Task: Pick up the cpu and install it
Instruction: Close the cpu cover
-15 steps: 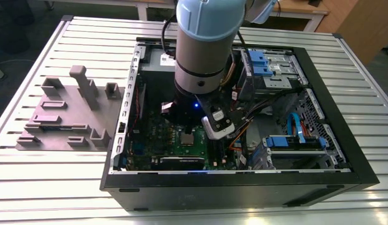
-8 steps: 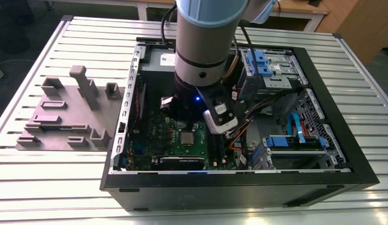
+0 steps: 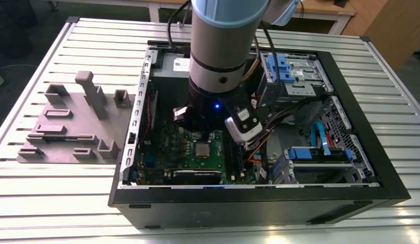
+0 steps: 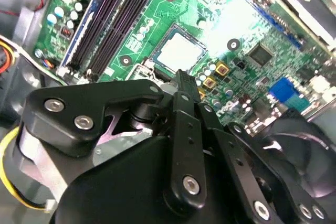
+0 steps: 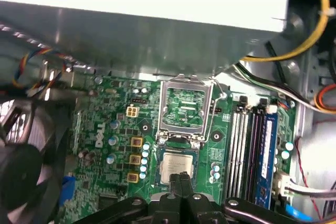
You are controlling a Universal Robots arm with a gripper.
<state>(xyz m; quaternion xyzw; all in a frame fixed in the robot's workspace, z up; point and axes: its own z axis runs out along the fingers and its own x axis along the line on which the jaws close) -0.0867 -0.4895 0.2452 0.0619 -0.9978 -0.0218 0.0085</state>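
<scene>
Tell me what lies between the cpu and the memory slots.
Between cpu and memory slots: small round capacitors on green board, in the first wrist view.

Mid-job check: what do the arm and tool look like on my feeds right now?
The arm is a thick silver-grey tube with a pale blue joint cap, black wrist, small blue light and a black cable alongside. The tool is matte black: linked plates with silver screw heads.
</scene>
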